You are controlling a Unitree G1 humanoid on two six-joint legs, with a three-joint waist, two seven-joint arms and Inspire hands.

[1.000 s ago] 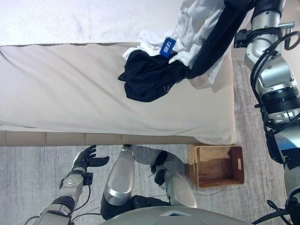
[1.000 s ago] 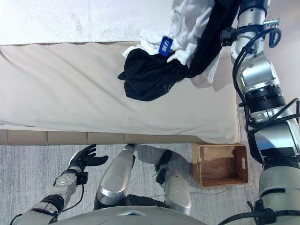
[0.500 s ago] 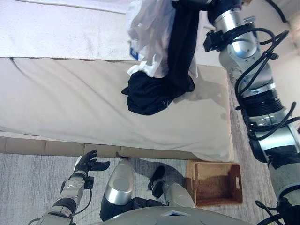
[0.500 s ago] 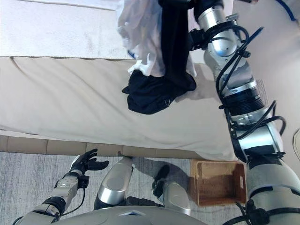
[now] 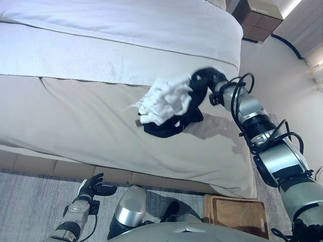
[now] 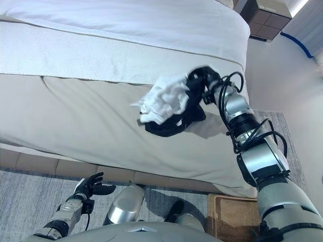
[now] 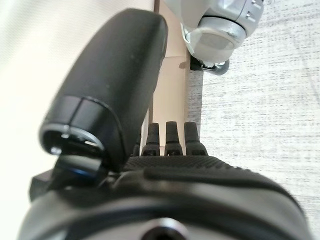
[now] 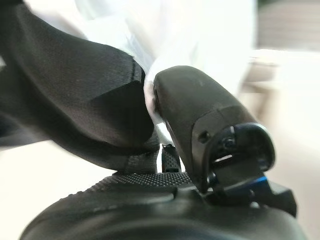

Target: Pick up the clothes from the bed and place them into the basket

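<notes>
While the right arm reaches out over the bed, the right hand (image 6: 202, 79) is clenched on a bundle of clothes: a crumpled white fabric garment (image 5: 164, 102) and a black fabric garment (image 5: 174, 123) bunched together. The right wrist view confirms the grasp, with black cloth and white cloth pressed between the thumb and the fingers of that hand. The bundle hangs from the hand above the beige sheet-covered mattress (image 5: 75, 121); its lower black part appears to be close to or touching the sheet, but contact cannot be confirmed. The white garment sits on the robot's left side of the bundle, and the black one wraps beneath and toward the hand.

A white textured bedspread (image 5: 101, 50) covers the far part of the bed, beyond the beige sheet. The rectangular brown woven basket (image 5: 237, 214) stands on the grey patterned carpet (image 5: 30, 201) at the near edge of the bed, below the right arm, and is only partly in view. It lies well apart from the held clothes.

The left hand (image 5: 93, 185) is low at the robot's left side, over the carpet just beside the padded beige bed base (image 5: 50, 166). Its fingers are relaxed and extended, and it holds nothing. A dark wooden nightstand (image 5: 257, 12) stands beyond the far corner of the bed.
</notes>
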